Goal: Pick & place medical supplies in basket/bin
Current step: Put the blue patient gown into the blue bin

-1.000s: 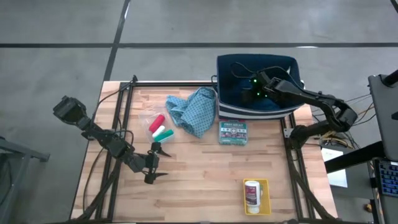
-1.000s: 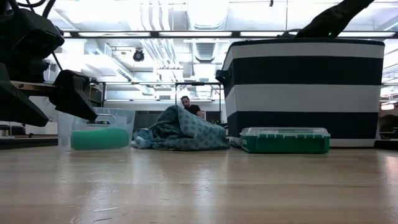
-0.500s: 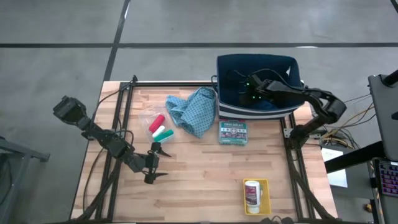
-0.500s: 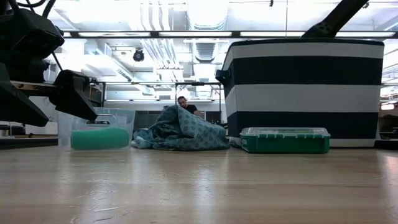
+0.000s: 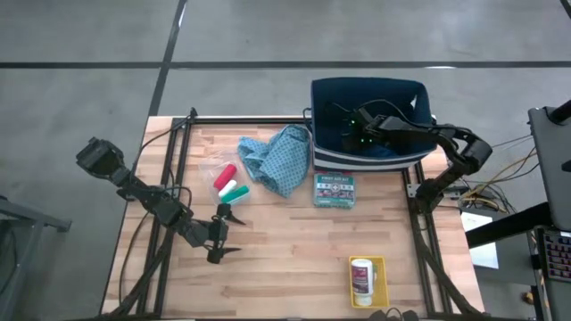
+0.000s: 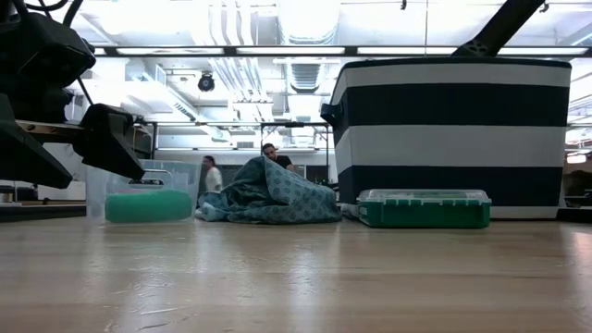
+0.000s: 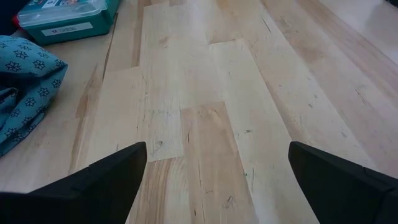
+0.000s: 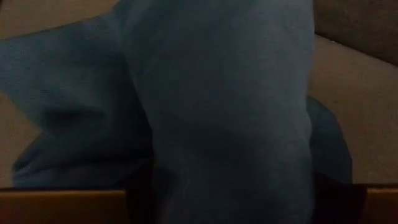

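Note:
My right gripper (image 5: 359,130) is open inside the navy-and-white striped basket (image 5: 370,85) at the table's far right. In the right wrist view the dark teal cloth (image 8: 230,93) fills the space between its fingers. My left gripper (image 5: 221,236) is open and hovers over bare wood at the near left. The light-blue patterned cloth (image 5: 277,159) lies bunched on the table left of the basket. The red (image 5: 225,175), white (image 5: 230,186) and green (image 5: 237,193) cylinders lie side by side left of that cloth. The white pill bottle (image 5: 360,277) lies on a yellow tray near the near edge. My right gripper has its fingers (image 8: 140,196) on either side of the dark teal cloth, down inside the basket. Whether they touch the cloth I cannot tell, as it is dark there.
A green-lidded plastic box (image 5: 335,189) lies flat just in front of the basket. The yellow tray (image 5: 378,283) sits at the near right. Black frame rails run along the table's left and right sides. Bare wood (image 7: 205,124) stretches ahead of my left gripper. People show in the room behind.
My right gripper has moved down a little inside the basket, and its arm has drawn in over the basket's right rim. A person has walked into view in the room behind.

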Robot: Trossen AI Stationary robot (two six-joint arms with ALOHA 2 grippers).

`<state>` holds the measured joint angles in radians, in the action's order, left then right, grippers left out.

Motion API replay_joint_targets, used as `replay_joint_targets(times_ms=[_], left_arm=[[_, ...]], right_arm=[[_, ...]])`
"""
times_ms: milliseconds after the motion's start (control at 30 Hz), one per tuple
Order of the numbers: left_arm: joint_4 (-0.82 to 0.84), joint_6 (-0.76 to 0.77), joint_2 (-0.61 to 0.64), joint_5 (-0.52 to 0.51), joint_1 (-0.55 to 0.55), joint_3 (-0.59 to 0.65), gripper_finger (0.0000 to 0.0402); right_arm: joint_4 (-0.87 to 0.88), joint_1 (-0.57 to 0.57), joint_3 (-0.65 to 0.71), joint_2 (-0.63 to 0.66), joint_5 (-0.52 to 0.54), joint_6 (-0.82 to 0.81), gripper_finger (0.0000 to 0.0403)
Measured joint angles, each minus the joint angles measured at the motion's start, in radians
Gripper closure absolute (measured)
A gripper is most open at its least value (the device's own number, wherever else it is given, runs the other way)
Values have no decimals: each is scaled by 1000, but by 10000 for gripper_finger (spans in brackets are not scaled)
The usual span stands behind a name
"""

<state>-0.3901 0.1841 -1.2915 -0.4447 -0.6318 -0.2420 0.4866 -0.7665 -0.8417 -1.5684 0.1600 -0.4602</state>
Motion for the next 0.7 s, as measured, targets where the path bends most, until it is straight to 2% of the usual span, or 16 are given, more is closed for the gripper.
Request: replay_joint_targets(times_ms=[367, 700], left_arm=[[0, 0, 0, 0, 0, 0, 3], [0, 0, 0, 0, 0, 0, 3]], right_arm=[[-5, 3, 0, 4, -3, 0, 252], [-10, 3, 0, 4, -7, 19, 207]])
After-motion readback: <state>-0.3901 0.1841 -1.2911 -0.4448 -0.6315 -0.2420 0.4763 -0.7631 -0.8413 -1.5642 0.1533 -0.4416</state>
